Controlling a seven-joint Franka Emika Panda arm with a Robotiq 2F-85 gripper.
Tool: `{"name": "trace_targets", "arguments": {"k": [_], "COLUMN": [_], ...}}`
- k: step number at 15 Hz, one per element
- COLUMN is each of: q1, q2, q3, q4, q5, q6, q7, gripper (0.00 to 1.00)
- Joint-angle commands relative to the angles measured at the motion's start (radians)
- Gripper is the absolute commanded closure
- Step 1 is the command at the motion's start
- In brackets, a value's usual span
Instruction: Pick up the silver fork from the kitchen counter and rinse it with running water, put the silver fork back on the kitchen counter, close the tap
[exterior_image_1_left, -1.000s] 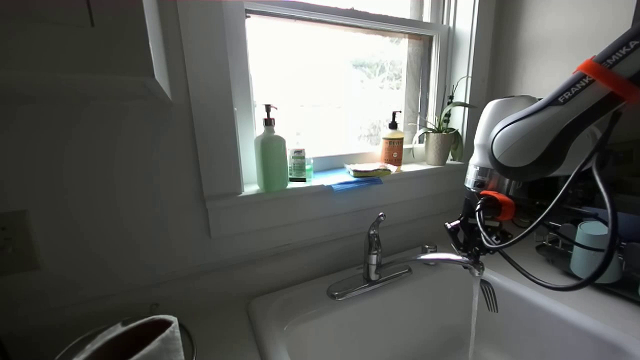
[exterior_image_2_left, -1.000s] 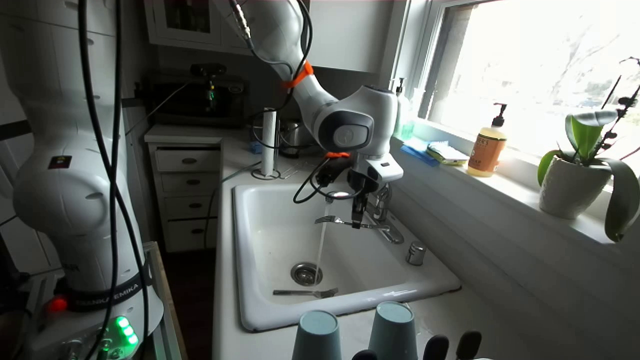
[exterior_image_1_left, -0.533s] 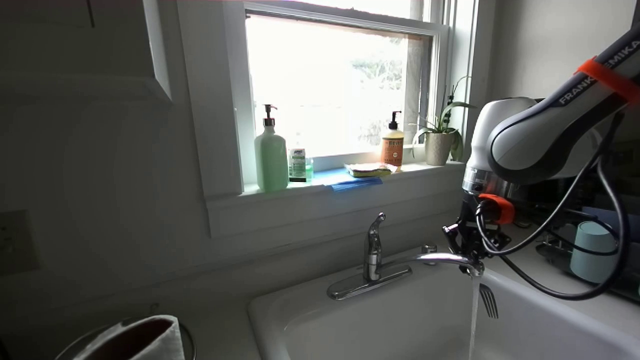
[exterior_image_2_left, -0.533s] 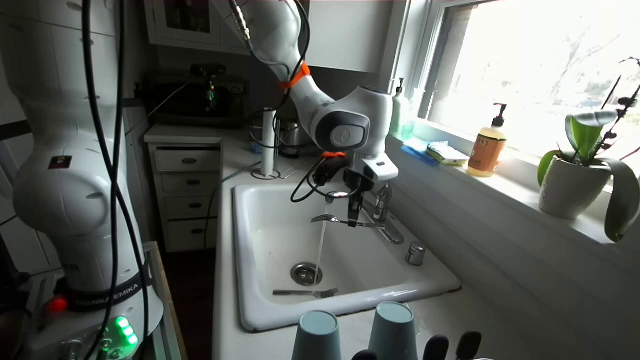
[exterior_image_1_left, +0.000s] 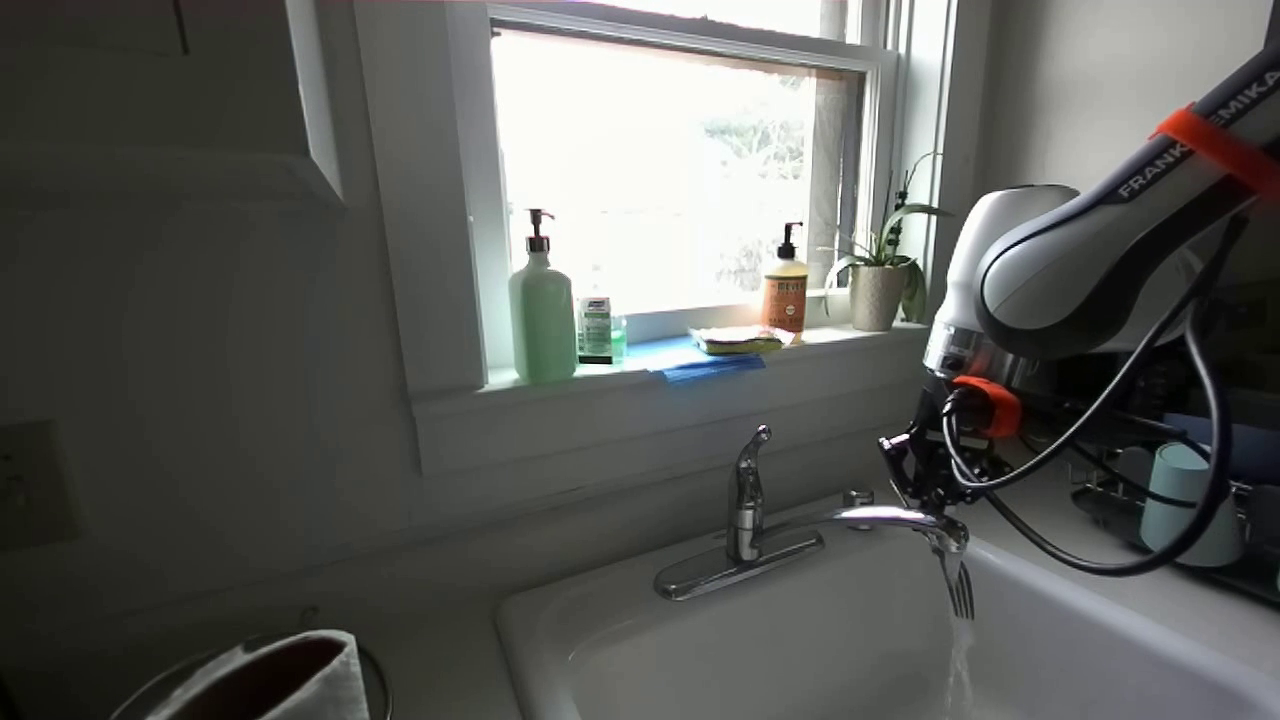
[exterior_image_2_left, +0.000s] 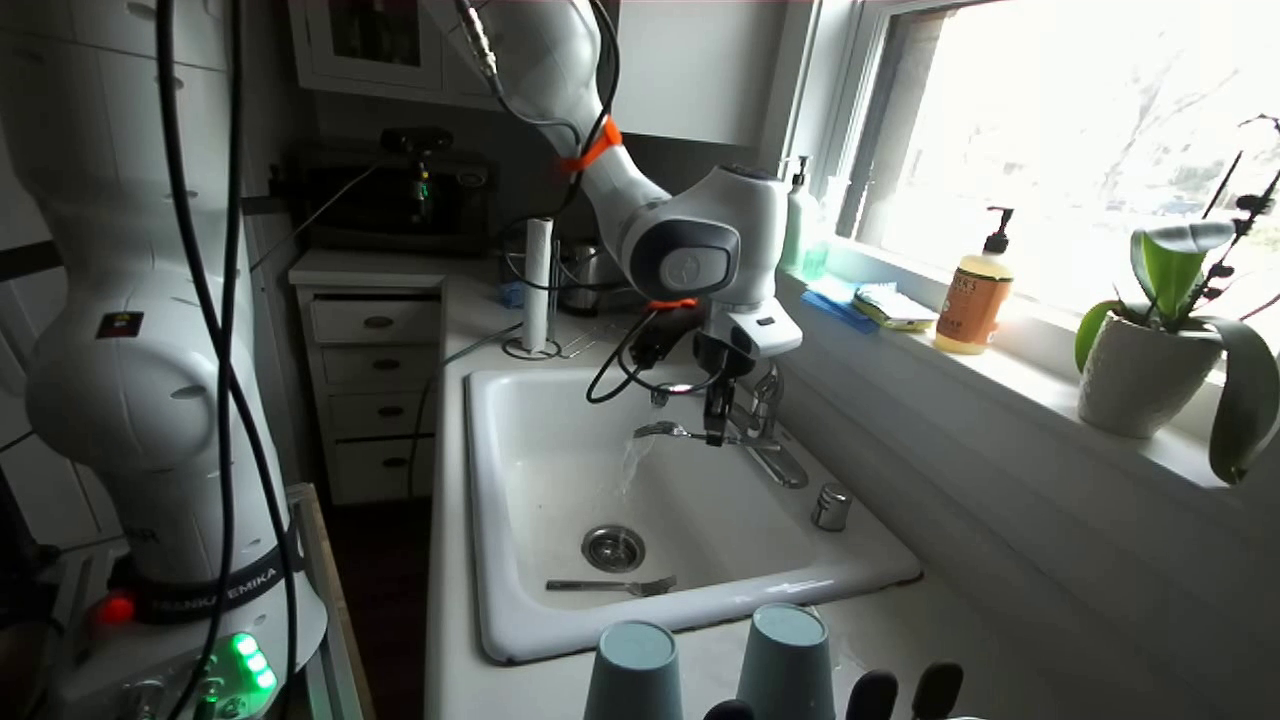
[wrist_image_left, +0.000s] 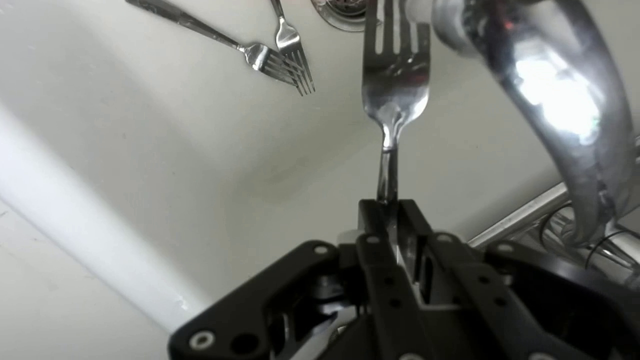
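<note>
Now the silver fork (wrist_image_left: 395, 92) is meeting the running water (exterior_image_2_left: 632, 463)

Plainly, the tool (wrist_image_left: 390, 205) is holding the fork by its handle: its jaws are pressing close together, with only the thickness of the metal keeping them apart. In the wrist view the fork is pointing straight out from the tool, tines foremost, and the spout of the tap (exterior_image_1_left: 747, 505) is curving past just beside its head. The tap's lever is standing upright. In both exterior views the fork is hanging in the air over the white sink (exterior_image_2_left: 490, 500), its head under the end of the spout, and the water is streaming off below the tines in a loose, broken fall.

The pale surface (exterior_image_2_left: 455, 600) is running alongside the sink. Down on the sink floor two more forks (wrist_image_left: 288, 39) are lying near the drain (exterior_image_2_left: 613, 549), their tines overlapping in the wrist view. Two pale blue cups (exterior_image_2_left: 638, 675) are standing just beyond the rim, and a white paper roll (exterior_image_2_left: 537, 285) is standing upright near a corner of the sink. On the window ledge (exterior_image_2_left: 1030, 370) a green pump bottle (exterior_image_1_left: 543, 325), a sponge (exterior_image_1_left: 738, 342), an orange pump bottle (exterior_image_1_left: 785, 298) and a potted plant (exterior_image_1_left: 877, 297) are resting in a row.
</note>
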Motion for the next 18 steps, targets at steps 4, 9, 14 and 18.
{"name": "trace_targets", "arguments": {"k": [4, 9, 14, 18], "q1": [-0.011, -0.008, -0.019, -0.048], "q2": [-0.029, -0.029, -0.038, -0.058], "q3": [-0.002, 0.005, -0.013, -0.041], "q4": [-0.024, -0.028, -0.035, -0.035], "q5": [0.005, 0.022, -0.04, -0.108], "q6": [0.047, 0.041, 0.061, 0.066], "q7": [0.003, -0.01, -0.019, -0.11], "gripper": [0.97, 0.97, 0.97, 0.97]}}
